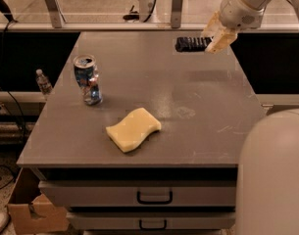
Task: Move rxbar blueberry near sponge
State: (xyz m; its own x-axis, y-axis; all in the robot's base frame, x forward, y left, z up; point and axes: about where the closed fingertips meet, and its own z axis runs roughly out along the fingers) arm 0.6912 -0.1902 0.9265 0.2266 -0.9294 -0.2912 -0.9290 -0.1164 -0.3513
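Grey surface (pixel 139 72), camera view. Upper right of frame: gripper (pixel 213 38), jaws clamped on the right end of the rxbar blueberry (pixel 190 44), bar held level well above the surface, faint shadow beneath. Lower centre: sponge (pixel 133 129), well apart from the bar; crushed can (pixel 87 80) at left. Step in hand: carrying. Next: travel toward lower centre, then lowering just beside the sponge.

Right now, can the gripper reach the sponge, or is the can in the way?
Likely yes. The gripper, holding the rxbar blueberry far right, has bare table toward the sponge; the crushed can stands well left.
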